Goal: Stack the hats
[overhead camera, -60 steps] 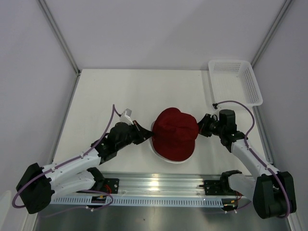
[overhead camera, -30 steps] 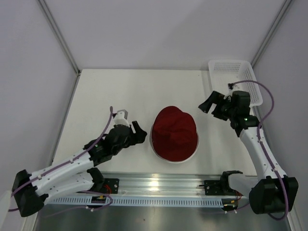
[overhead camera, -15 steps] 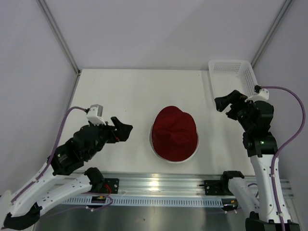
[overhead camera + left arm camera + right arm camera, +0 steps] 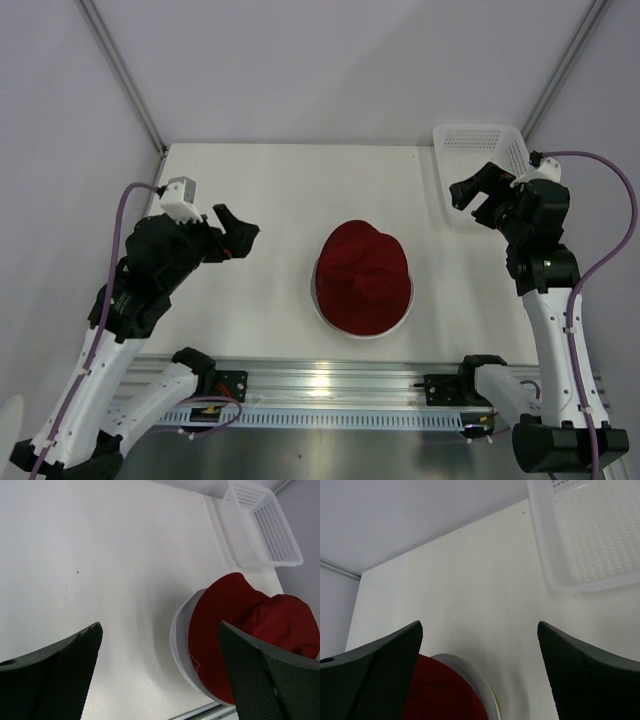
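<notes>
Quick rundown of where stuff is: the stack of hats (image 4: 362, 280) sits on the table (image 4: 280, 185), roughly mid-width and closer to the near edge, just behind the rail (image 4: 330, 385). The top hat (image 4: 240, 615) lies on the brim of another hat (image 4: 182, 645), which pokes out on its left side. The basket (image 4: 470, 140) is in the far right corner, well apart from the stack. The left gripper (image 4: 238, 235) hangs off to the stack's left and the right gripper (image 4: 465, 198) is by the basket, both apart from the hats.

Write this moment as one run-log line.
left gripper: open, empty | right gripper: open, empty | red hat: atop pale brim, untouched
</notes>
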`<state>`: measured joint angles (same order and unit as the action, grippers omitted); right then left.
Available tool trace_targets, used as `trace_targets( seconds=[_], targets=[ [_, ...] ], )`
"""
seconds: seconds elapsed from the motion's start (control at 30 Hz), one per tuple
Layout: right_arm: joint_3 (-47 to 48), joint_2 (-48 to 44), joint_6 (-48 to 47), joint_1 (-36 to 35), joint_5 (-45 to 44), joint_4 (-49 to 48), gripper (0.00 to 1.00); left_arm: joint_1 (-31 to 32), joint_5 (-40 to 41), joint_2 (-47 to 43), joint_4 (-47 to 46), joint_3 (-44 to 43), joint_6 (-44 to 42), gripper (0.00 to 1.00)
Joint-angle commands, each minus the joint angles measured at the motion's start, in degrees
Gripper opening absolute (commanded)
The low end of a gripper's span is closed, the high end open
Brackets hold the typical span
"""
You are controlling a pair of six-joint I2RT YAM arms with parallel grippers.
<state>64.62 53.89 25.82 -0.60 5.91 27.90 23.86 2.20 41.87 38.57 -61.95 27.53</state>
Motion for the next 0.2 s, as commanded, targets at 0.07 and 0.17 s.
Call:
trace_targets(
  seconds=[0.07, 0.17],
  targets=[
    [-0.7, -4.5, -3.6, 0.0, -0.1, -3.4, 0.99, -0.7, -2.5, -5.7, 2.0, 1.2, -3.6, 0.99],
    [-1.8, -6.6, -4.8, 0.1, 0.1, -3.7, 1.0, -0.7, -2.5, -8.5, 1.5, 4.2, -2.2, 1.0]
  ],
)
